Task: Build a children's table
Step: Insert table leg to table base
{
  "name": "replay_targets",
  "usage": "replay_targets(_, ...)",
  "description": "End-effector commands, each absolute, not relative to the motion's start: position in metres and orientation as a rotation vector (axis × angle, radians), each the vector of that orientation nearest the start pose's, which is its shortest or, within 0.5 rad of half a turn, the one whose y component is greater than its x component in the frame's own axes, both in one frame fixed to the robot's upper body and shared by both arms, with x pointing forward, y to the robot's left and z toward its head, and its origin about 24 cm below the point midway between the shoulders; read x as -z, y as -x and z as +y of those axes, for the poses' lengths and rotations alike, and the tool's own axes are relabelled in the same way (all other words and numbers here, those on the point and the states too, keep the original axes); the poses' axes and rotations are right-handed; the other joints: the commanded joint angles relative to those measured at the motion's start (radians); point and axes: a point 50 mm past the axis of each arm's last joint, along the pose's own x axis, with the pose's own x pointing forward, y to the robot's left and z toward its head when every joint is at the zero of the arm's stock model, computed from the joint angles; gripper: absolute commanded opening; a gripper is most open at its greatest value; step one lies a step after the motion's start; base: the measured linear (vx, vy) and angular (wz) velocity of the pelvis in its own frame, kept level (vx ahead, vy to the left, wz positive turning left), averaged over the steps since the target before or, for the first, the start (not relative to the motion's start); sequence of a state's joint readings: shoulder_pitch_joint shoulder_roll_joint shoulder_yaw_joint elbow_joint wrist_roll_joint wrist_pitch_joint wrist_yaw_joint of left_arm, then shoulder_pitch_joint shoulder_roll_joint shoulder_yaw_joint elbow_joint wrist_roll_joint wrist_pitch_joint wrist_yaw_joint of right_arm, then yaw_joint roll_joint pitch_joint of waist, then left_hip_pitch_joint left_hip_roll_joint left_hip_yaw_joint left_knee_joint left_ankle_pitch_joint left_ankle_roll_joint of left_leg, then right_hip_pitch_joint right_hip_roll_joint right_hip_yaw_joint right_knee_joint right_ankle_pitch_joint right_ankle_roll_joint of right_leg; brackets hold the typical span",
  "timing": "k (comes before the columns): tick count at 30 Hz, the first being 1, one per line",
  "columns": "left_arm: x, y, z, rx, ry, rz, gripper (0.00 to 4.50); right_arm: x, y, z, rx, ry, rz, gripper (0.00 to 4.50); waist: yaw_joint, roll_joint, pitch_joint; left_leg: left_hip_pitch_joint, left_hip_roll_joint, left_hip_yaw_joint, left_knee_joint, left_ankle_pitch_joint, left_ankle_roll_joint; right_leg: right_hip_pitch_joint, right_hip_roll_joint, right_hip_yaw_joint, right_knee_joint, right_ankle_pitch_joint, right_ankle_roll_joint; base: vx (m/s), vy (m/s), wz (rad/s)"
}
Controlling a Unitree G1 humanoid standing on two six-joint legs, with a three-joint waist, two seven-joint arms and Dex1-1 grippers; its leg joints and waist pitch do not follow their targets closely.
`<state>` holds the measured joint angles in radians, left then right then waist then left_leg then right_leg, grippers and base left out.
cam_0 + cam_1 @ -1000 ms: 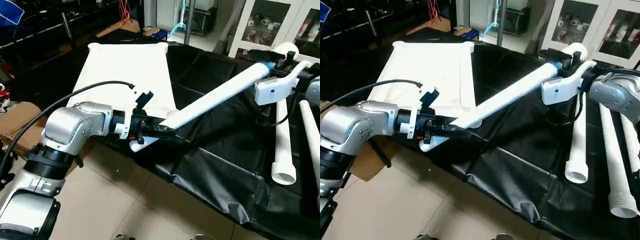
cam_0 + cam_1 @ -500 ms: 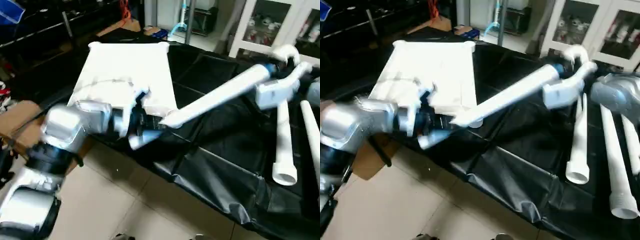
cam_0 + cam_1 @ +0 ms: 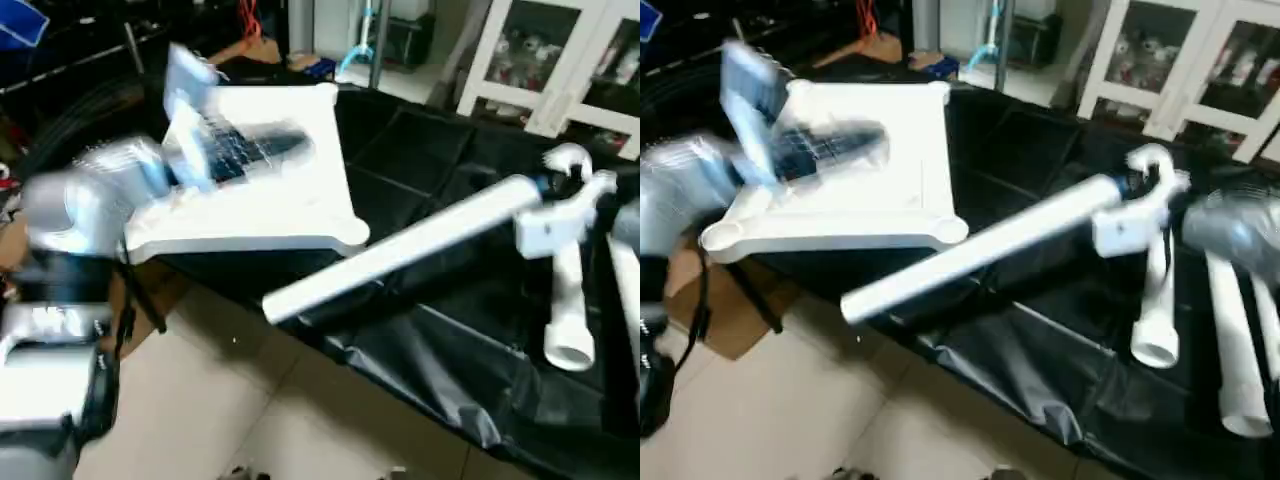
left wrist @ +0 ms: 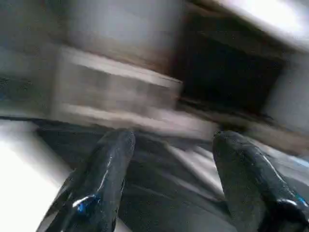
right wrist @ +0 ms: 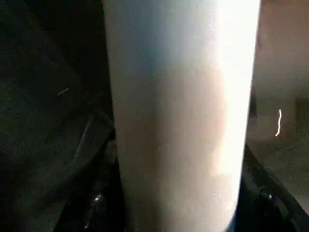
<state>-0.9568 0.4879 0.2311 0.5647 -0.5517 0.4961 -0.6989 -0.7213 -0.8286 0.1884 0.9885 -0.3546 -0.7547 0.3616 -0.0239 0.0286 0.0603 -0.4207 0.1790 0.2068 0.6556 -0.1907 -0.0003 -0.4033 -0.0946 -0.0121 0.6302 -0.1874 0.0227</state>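
The children's table top (image 3: 270, 205) lies white and flat on the black-covered bench, with a round socket at its near right corner (image 3: 352, 236). My right gripper (image 3: 543, 200) is shut on the upper end of a long white leg (image 3: 400, 250), and that leg (image 5: 178, 121) sits between its fingers in the right wrist view. The leg slopes down to the left, and its free end (image 3: 272, 304) hangs past the bench edge, below and clear of the top's corner. My left gripper (image 3: 255, 148) is raised over the top, blurred, its fingers (image 4: 104, 169) open with nothing between them.
Three more white legs (image 3: 1155, 300) (image 3: 1240, 340) lie on the black sheet (image 3: 430, 340) at the right. A white glass-door cabinet (image 3: 540, 60) stands behind. A cardboard box (image 3: 715, 310) sits on the tiled floor at the left, under the bench edge.
My left gripper has let go of the leg's lower end and swung up and back over the table top. The leg's free end has dropped away from the corner socket.
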Motion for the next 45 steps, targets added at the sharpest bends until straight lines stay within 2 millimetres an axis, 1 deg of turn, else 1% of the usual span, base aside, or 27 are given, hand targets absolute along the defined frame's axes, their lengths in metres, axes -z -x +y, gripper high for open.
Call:
replay_targets(1,-0.22,-0.382,0.24,0.405,0.244,-0.104,3.02,-0.145,-0.334,-0.311,-0.325,1.018,-0.079,1.94,-0.003,-0.017,-0.087,0.034,0.029,-0.02,-0.069,-0.213,0.123,0.051,-0.014,0.004,-0.058,-0.018,-0.32,0.0,0.0,0.0)
replay_targets(4,-0.206,-0.382,0.252,0.271,0.216,-0.095,3.02,-0.132,-0.333,-0.292,-0.339,0.773,-0.101,1.93,0.001,-0.01,-0.09,0.033,0.034,-0.022,-0.071,-0.168,0.132,0.05,-0.021,0.002,-0.054,0.013,-0.339,0.0,0.0,0.0)
replay_targets(5,-0.199,-0.382,0.252,0.216,0.203,-0.089,3.02,-0.129,-0.335,-0.275,-0.324,0.581,-0.143,1.93,0.003,-0.005,-0.089,0.035,0.032,-0.021,-0.072,-0.168,0.136,0.051,-0.019,0.001,-0.056,0.016,-0.341,0.0,0.0,0.0)
replay_targets(6,-0.197,-0.382,0.25,0.202,0.195,-0.082,3.02,-0.13,-0.336,-0.267,-0.318,0.504,-0.156,1.93,0.003,-0.007,-0.088,0.032,0.038,-0.024,-0.076,-0.164,0.142,0.052,-0.027,0.005,-0.053,0.026,-0.338,0.0,0.0,0.0)
replay_targets(7,-0.19,-0.383,0.244,0.173,0.173,-0.065,3.02,-0.13,-0.338,-0.249,-0.32,0.326,-0.173,1.93,0.006,-0.004,-0.089,0.038,0.04,-0.024,-0.079,-0.162,0.135,0.049,-0.023,0.001,-0.057,0.016,-0.328,0.0,0.0,0.0)
replay_targets(8,-0.189,-0.383,0.243,0.171,0.17,-0.062,3.02,-0.13,-0.338,-0.246,-0.323,0.306,-0.173,1.93,0.008,-0.003,-0.089,0.043,0.043,-0.025,-0.08,-0.165,0.133,0.043,-0.025,0.003,-0.054,0.017,-0.334,0.0,0.0,0.0)
replay_targets(9,-0.188,-0.383,0.232,0.195,0.144,-0.065,3.02,-0.132,-0.339,-0.233,-0.342,0.204,-0.178,1.93,0.013,0.001,-0.09,0.045,0.045,-0.026,-0.083,-0.178,0.111,0.039,-0.025,0.0,-0.056,-0.014,-0.332,0.0,0.0,0.0)
replay_targets(10,-0.186,-0.382,0.218,0.241,0.128,-0.057,3.02,-0.134,-0.34,-0.22,-0.383,0.108,-0.175,1.93,0.017,-0.005,-0.087,0.049,0.047,-0.025,-0.087,-0.184,0.099,0.042,-0.026,0.003,-0.06,-0.021,-0.331,0.0,0.0,0.0)
replay_targets(11,-0.185,-0.382,0.21,0.265,0.118,-0.059,3.02,-0.136,-0.339,-0.212,-0.419,0.042,-0.167,1.93,0.024,-0.001,-0.086,0.049,0.05,-0.027,-0.088,-0.182,0.092,0.039,-0.029,0.004,-0.058,-0.027,-0.328,0.0,0.0,0.0)
replay_targets(12,-0.188,-0.38,0.181,0.337,0.125,-0.107,3.02,-0.141,-0.335,-0.187,-0.565,-0.123,-0.138,1.93,0.029,-0.004,-0.085,0.052,0.049,-0.025,-0.091,-0.181,0.086,0.04,-0.026,0.004,-0.061,-0.028,-0.317,0.0,0.0,0.0)
replay_targets(13,-0.194,-0.375,0.166,0.406,0.189,-0.173,3.02,-0.144,-0.332,-0.177,-0.633,-0.178,-0.136,1.93,0.042,0.001,-0.087,0.054,0.053,-0.026,-0.092,-0.159,0.082,0.039,-0.03,0.005,-0.058,-0.003,-0.316,0.0,0.0,0.0)
replay_targets(14,-0.197,-0.373,0.161,0.436,0.219,-0.195,3.02,-0.145,-0.332,-0.174,-0.65,-0.19,-0.138,1.93,0.049,0.003,-0.089,0.054,0.054,-0.027,-0.091,-0.151,0.077,0.038,-0.031,0.004,-0.056,0.005,-0.311,0.0,0.0,0.0)
replay_targets(15,-0.206,-0.364,0.145,0.579,0.362,-0.262,3.19,-0.148,-0.331,-0.169,-0.685,-0.212,-0.144,1.93,0.057,-0.001,-0.09,0.055,0.05,-0.023,-0.091,-0.143,0.064,0.033,-0.03,0.003,-0.056,0.005,-0.304,0.0,0.0,0.0)
replay_targets(16,-0.214,-0.355,0.136,0.685,0.45,-0.307,3.29,-0.147,-0.331,-0.169,-0.679,-0.19,-0.124,1.93,0.065,-0.01,-0.09,0.05,0.048,-0.02,-0.091,-0.127,0.05,0.035,-0.033,0.005,-0.053,0.011,-0.306,0.0,0.0,0.0)
replay_targets(17,-0.219,-0.346,0.127,0.798,0.5,-0.336,3.36,-0.144,-0.33,-0.171,-0.67,-0.147,-0.102,1.93,0.069,-0.01,-0.089,0.049,0.047,-0.019,-0.091,-0.119,0.039,0.035,-0.034,0.006,-0.05,0.011,-0.308,0.0,0.0,0.0)
replay_targets(18,-0.223,-0.336,0.12,0.888,0.503,-0.361,3.39,-0.142,-0.328,-0.172,-0.666,-0.112,-0.075,1.93,0.071,-0.022,-0.089,0.044,0.043,-0.017,-0.092,-0.106,0.031,0.036,-0.033,0.005,-0.048,0.009,-0.31,0.0,0.0,0.0)
replay_targets(19,-0.223,-0.334,0.117,0.911,0.491,-0.365,3.39,-0.141,-0.327,-0.171,-0.67,-0.107,-0.065,1.93,0.071,-0.018,-0.086,0.044,0.04,-0.016,-0.093,-0.109,0.026,0.034,-0.03,0.005,-0.052,-0.014,-0.297,0.0,0.0,0.0)
replay_targets(21,-0.221,-0.325,0.104,0.994,0.377,-0.365,3.63,-0.141,-0.32,-0.169,-0.712,-0.117,-0.018,1.93,0.07,-0.026,-0.082,0.046,0.041,-0.017,-0.095,-0.135,0.028,0.036,-0.032,0.01,-0.061,-0.064,-0.264,0.0,0.0,0.0)
replay_targets(24,-0.22,-0.325,0.099,1.004,0.335,-0.367,3.8,-0.143,-0.314,-0.167,-0.757,-0.102,0.022,1.93,0.063,-0.029,-0.077,0.047,0.041,-0.018,-0.1,-0.171,0.007,0.033,-0.032,0.014,-0.074,-0.155,-0.209,0.0,0.0,0.0)
replay_targets(26,-0.221,-0.325,0.095,1.026,0.341,-0.353,4.13,-0.142,-0.311,-0.166,-0.784,-0.079,0.041,1.93,0.061,-0.031,-0.077,0.046,0.041,-0.02,-0.101,-0.177,-0.008,0.033,-0.034,0.014,-0.075,-0.174,-0.193,0.0,0.0,0.0)
replay_targets(28,-0.22,-0.324,0.088,1.083,0.349,-0.309,4.17,-0.142,-0.307,-0.165,-0.823,-0.054,0.058,1.93,0.057,-0.032,-0.077,0.044,0.04,-0.02,-0.101,-0.178,-0.019,0.032,-0.034,0.015,-0.074,-0.176,-0.186,0.0,0.0,0.0)
replay_targets(30,-0.218,-0.324,0.082,1.102,0.354,-0.263,4.39,-0.144,-0.303,-0.16,-0.87,-0.024,0.062,1.93,0.056,-0.032,-0.079,0.045,0.038,-0.02,-0.099,-0.166,-0.015,0.031,-0.032,0.016,-0.074,-0.153,-0.188,0.0,0.0,0.0)
replay_targets(32,-0.216,-0.326,0.079,1.096,0.359,-0.244,4.39,-0.145,-0.299,-0.157,-0.907,-0.004,0.061,1.93,0.057,-0.031,-0.081,0.044,0.037,-0.019,-0.097,-0.145,-0.003,0.031,-0.03,0.015,-0.072,-0.112,-0.198,0.0,0.0,0.0)
replay_targets(34,-0.219,-0.329,0.074,1.109,0.417,-0.23,4.47,-0.144,-0.293,-0.153,-0.952,0.026,0.065,1.93,0.059,-0.026,-0.082,0.043,0.038,-0.02,-0.096,-0.122,0.008,0.035,-0.03,0.014,-0.068,-0.069,-0.214,0.0,0.0,0.0)
replay_targets(36,-0.224,-0.329,0.071,1.142,0.495,-0.231,4.5,-0.143,-0.289,-0.152,-0.969,0.039,0.071,1.93,0.061,-0.027,-0.082,0.043,0.038,-0.018,-0.095,-0.106,0.011,0.037,-0.032,0.015,-0.065,-0.045,-0.228,0.0,0.0,0.0)
replay_targets(38,-0.228,-0.328,0.07,1.168,0.537,-0.233,4.5,-0.143,-0.288,-0.152,-0.974,0.039,0.073,1.93,0.063,-0.028,-0.082,0.045,0.038,-0.018,-0.095,-0.11,0.014,0.037,-0.031,0.014,-0.066,-0.042,-0.248,0.0,0.0,0.0)
replay_targets(45,-0.245,-0.323,0.074,1.28,0.66,-0.287,4.5,-0.14,-0.285,-0.152,-0.989,0.053,0.084,1.93,0.061,-0.024,-0.082,0.047,0.038,-0.019,-0.096,-0.126,0.017,0.039,-0.029,0.012,-0.067,-0.055,-0.257,0.0,0.0,0.0)
